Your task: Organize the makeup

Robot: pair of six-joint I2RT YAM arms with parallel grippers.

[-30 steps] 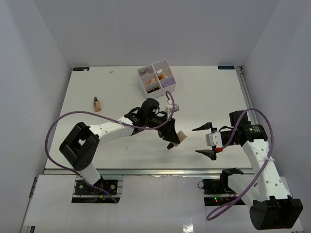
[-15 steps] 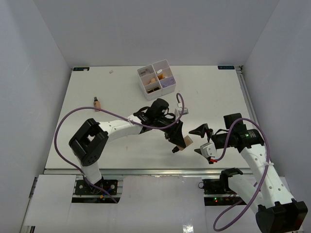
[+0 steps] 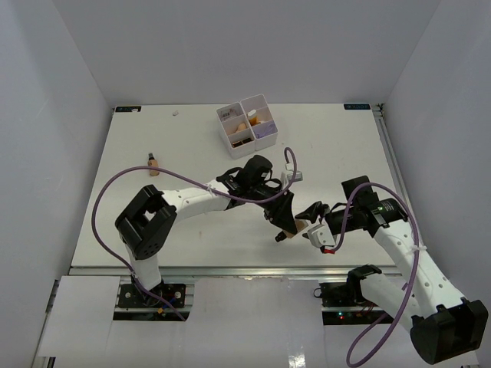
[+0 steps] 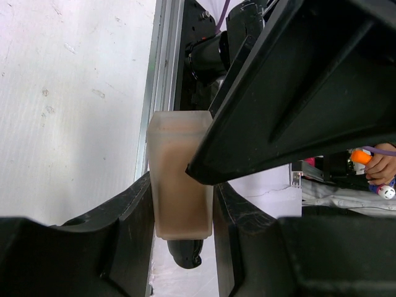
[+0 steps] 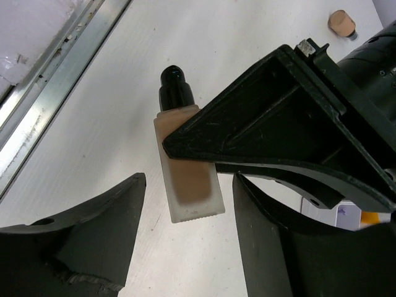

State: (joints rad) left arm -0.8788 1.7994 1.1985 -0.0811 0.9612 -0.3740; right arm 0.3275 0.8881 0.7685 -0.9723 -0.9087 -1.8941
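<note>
A tan bottle with a dark cap (image 3: 291, 225) is held off the table in my left gripper (image 3: 285, 223), which is shut on its sides. In the left wrist view the bottle (image 4: 179, 179) sits between the fingers, cap (image 4: 184, 253) towards the bottom of the picture. My right gripper (image 3: 313, 225) is open, its jaws on either side of the bottle's flat end without touching. In the right wrist view the bottle (image 5: 189, 185) lies between my right gripper's fingertips (image 5: 189, 180), partly covered by the left gripper's finger (image 5: 278, 117).
The white four-compartment box (image 3: 247, 123) stands at the back centre, with small cosmetics in it. A second small tan bottle (image 3: 153, 162) stands at the left of the table and shows far off in the right wrist view (image 5: 340, 21). The table's near rail (image 5: 55, 80) is close.
My left arm carried the tan bottle right and nearer. My right gripper moved left to meet it, so its open jaws now flank the bottle's end.
</note>
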